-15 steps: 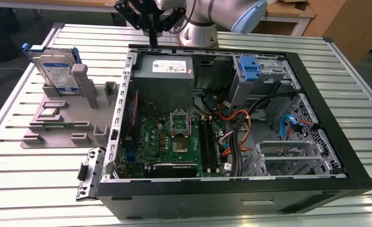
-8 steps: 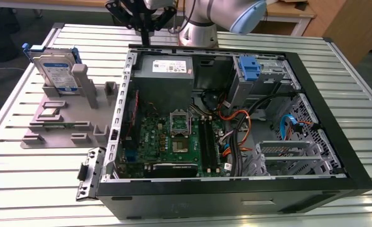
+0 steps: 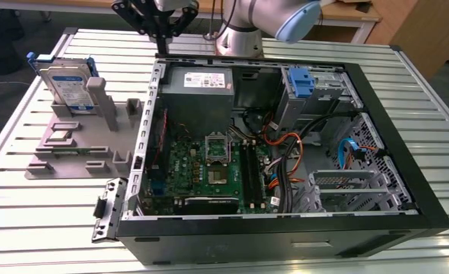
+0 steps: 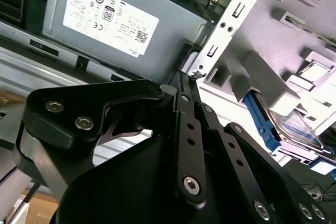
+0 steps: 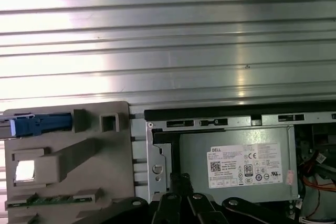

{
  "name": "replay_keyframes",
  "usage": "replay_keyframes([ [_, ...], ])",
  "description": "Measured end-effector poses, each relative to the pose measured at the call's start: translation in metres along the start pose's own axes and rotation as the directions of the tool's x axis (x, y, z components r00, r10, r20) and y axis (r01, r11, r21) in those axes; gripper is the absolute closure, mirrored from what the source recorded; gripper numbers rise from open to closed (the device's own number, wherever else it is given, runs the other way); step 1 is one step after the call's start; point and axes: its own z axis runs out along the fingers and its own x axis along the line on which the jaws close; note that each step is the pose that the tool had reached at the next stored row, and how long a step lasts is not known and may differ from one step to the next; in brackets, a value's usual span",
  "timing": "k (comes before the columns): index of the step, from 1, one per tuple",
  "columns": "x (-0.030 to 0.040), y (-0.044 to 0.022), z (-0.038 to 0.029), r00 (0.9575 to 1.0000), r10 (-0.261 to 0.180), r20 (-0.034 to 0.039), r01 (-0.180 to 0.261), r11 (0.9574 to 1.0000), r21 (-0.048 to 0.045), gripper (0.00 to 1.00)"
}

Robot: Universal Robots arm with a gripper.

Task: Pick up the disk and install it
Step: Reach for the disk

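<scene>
1. On the exterior view's left: the disk (image 3: 66,85), standing on edge in a grey holder (image 3: 80,142) on the slatted table (image 3: 26,228), label facing the near side, blue carrier frame round its edges. Not yet touched, and well apart from the gripper. Visible too in the second wrist view (image 4: 296,127), and as a blue edge in the first wrist view (image 5: 37,124).
2. Further right, at the far side: the gripper (image 3: 161,47), hanging above the far left corner of the open computer case (image 3: 430,220). Jaws pressed together with nothing between them, tips meeting in both wrist views (image 4: 190,80) (image 5: 181,181).
3. Judged as the step in hand: reaching for the disk. To do it well:
   - spread the jaws wide before going down;
   - come in from straight above, squared to the disk's flat faces;
   - take hold high and central, above the grey post (image 3: 99,94) that stands in front of the label;
   - lift straight up, to avoid binding in the holder's slot.
4. Right of the gripper, inside the case: the grey power-supply box (image 3: 197,85), just beside the fingertips. Not the target.
5. Furthest right: the tall blue bracket (image 3: 301,85) on the drive cage (image 3: 327,85), fixed in place. Not to be mistaken for the disk's own blue frame.
</scene>
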Motion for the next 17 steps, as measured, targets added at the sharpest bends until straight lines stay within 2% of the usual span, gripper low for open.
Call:
replay_keyframes([
  [10,0.0320,0.0011,0.0020,1.0000,0.000,0.0000,0.000,1.0000,0.0000,0.89],
  [17,0.0579,0.0041,0.0039,1.0000,0.000,0.0001,0.000,1.0000,0.0000,0.89],
])
